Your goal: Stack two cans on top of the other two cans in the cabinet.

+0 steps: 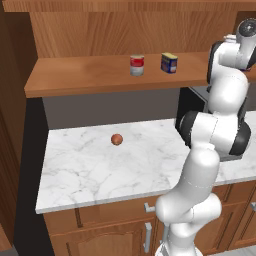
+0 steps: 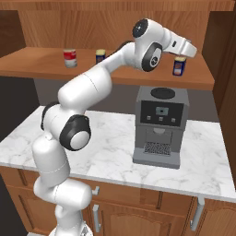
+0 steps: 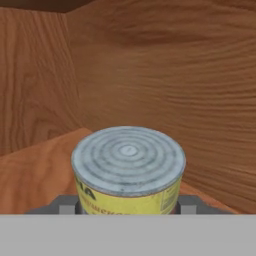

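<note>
The gripper point(image 3: 128, 204) has one finger on each side of a yellow-banded can point(image 3: 128, 170) and seems closed on it, over the cabinet point(image 2: 138, 76) shelf's right end, near the back panel. Two other cans point(image 1: 137, 65) stand well apart to the left.

Kitchen: marble counter point(image 1: 90, 170), coffee machine point(image 2: 159, 126), wooden cabinet point(image 1: 90, 75), drawers below.

In the hand view, the silver-topped can point(image 3: 128, 170) loses its lower body to the frame's bottom band, and its yellow label lettering is cut off. The finger tips point(image 3: 65, 205) beside it barely show, so contact cannot be told. In the right base view, the gripper is visible above the blue can point(image 2: 179, 66). Both shelf cans' point(image 1: 137, 65) labels are too small to read.
</note>
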Robot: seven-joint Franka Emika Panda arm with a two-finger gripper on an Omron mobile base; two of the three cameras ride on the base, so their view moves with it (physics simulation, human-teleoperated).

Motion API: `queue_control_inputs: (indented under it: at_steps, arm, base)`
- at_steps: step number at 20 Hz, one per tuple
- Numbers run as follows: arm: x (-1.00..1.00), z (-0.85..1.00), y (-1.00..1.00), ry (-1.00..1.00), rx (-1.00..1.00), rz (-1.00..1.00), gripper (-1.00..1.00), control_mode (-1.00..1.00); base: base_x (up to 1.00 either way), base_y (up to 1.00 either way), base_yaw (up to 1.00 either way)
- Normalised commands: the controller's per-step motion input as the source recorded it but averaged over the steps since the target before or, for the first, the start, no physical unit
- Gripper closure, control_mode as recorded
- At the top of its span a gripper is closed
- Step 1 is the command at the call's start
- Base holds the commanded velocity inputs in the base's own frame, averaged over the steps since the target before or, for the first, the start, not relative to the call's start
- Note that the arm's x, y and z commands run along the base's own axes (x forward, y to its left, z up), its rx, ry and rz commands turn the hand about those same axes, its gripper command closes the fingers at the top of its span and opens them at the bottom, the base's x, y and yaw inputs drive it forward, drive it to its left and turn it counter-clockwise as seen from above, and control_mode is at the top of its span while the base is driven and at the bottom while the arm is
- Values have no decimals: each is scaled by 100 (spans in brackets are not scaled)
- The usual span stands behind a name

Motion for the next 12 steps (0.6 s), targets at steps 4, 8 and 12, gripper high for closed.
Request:
queue_control_inputs:
  at_steps: [4, 8, 12]
  arm:
    - [15, -10, -2, 0, 0, 5, 100, -100]
    - [15, -3, -4, 0, 0, 5, 100, -100]
    - [5, 0, -4, 0, 0, 3, 100, -100]
  base:
    - [0, 0, 0]
    - [0, 0, 0]
    - [0, 0, 0]
